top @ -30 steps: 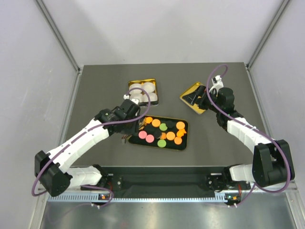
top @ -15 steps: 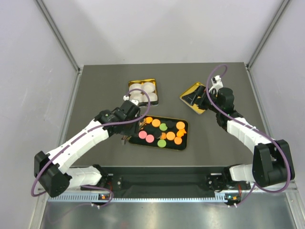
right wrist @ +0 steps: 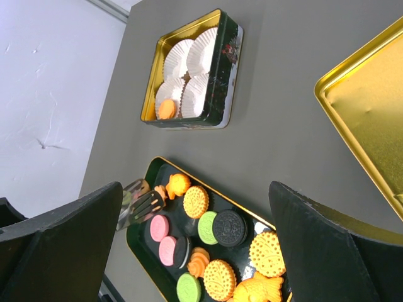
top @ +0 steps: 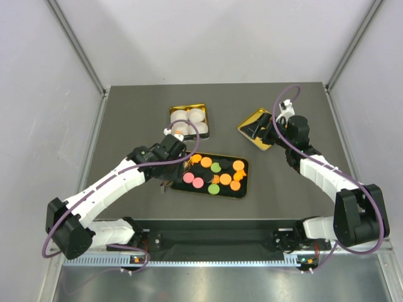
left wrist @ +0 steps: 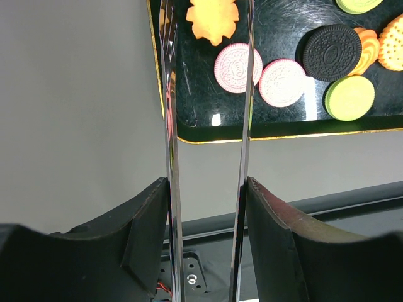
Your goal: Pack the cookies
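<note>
grips a pair of tongs [left wrist: 246, 126] in the left gripper [left wrist: 206, 182], black fingers pressed against the outsides of the two thin blades, the blades themselves parted. reaches over the left end of the black, gold-rimmed tray [left wrist: 201, 119], close to its near-left corner. frames an orange cookie [left wrist: 213, 17] between the blade tips in the left wrist view; cannot tell whether either blade touches it. shows two pink cookies [left wrist: 237, 67] side by side just right of the blades, then a dark sandwich cookie [left wrist: 332, 52] and a green cookie [left wrist: 350, 97] toward the tray's near rim, with more orange ones beyond. places the tray at the middle of the grey table [left wrist: 75, 126], nearer its front edge than its far one.

sets the open tin [right wrist: 228, 63] beyond the tray, toward the table's far edge and left of centre, apart from the tray. holds four white paper cups [right wrist: 203, 50] inside the tin, with a lone cookie [right wrist: 167, 108], orange, lying in the cup at one corner.

hangs the right gripper [right wrist: 195, 189] over the table's far right part, fingers spread wide with nothing between them. leaves the gold lid [right wrist: 365, 113] lying hollow side up beneath that arm, well apart from the tin.
</note>
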{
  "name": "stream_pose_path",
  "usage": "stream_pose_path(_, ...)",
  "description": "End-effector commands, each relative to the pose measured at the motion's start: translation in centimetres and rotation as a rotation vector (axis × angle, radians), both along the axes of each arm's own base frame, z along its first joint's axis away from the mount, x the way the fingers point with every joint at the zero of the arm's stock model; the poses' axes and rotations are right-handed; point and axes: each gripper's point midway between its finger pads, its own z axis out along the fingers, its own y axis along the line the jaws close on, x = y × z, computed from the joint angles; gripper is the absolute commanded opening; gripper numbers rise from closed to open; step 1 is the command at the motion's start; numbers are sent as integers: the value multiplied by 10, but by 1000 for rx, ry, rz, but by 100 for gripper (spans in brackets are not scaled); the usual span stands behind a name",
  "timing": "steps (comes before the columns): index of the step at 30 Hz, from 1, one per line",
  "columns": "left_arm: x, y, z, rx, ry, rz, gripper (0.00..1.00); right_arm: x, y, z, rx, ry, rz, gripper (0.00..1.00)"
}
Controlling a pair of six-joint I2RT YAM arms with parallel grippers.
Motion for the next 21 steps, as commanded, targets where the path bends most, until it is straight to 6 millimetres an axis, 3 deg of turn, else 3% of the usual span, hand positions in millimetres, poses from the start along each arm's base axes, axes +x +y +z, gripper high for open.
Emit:
stream_pose_path(1,8,-6,1,-14,-34,0,55,7,10,40,25,-114,29,100)
stream_pose_path(21,8,-8,-9,-9,-14,-6,48,7,9,36,19,-104,27,100)
